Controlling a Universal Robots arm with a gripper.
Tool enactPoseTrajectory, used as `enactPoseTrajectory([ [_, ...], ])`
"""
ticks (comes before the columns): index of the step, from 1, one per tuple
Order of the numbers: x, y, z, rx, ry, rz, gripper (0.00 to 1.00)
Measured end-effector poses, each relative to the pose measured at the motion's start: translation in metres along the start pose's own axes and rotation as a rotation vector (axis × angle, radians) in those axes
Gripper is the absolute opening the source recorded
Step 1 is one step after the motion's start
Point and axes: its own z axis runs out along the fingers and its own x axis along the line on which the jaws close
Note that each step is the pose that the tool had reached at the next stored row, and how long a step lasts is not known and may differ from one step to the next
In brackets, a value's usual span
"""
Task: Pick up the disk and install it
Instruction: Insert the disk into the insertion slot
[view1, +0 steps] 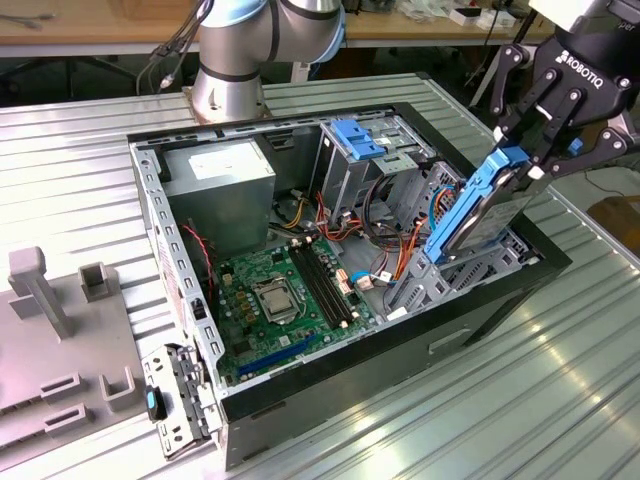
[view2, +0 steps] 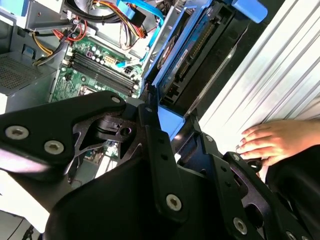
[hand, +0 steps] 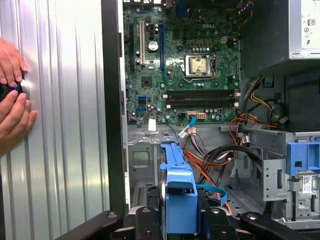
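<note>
The disk (view1: 480, 215) is a flat dark-grey hard drive clipped into a bright blue plastic carrier with side rails. It stands steeply tilted, its upper end caught between the fingers of the black robot hand (view1: 528, 160), which is closed on the blue frame. Its lower end dips among the blue rails of the drive bay (view1: 420, 282) at the corner of the case on the exterior view's right; whether it is seated there cannot be told. The open black and grey metal computer case (view1: 400, 350) lies on its side on the ribbed silver metal worktop (view1: 520, 400). It holds a green motherboard (view1: 270, 300), a grey box-shaped power supply (view1: 222, 190), a metal cage topped by a wider light-blue plastic latch piece (view1: 358, 138), and a tangle of orange, red and thin blue cables (view1: 400, 225) just beside the disk. The black case wall runs close along the disk's other side, and beyond it the worktop is bare ribbed metal. The space above the case is open. A grey fixture plate with upright blocks (view1: 50, 350) lies well apart at the exterior view's left. In the second wrist view a person's bare fingers (view2: 272, 140) rest on the worktop near the case.
</note>
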Motion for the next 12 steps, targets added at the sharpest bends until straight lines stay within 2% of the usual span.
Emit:
enactPoseTrajectory([
  [12, 0.0002, 0.0001, 0.0041, 0.0000, 0.0001, 0.000, 0.37],
])
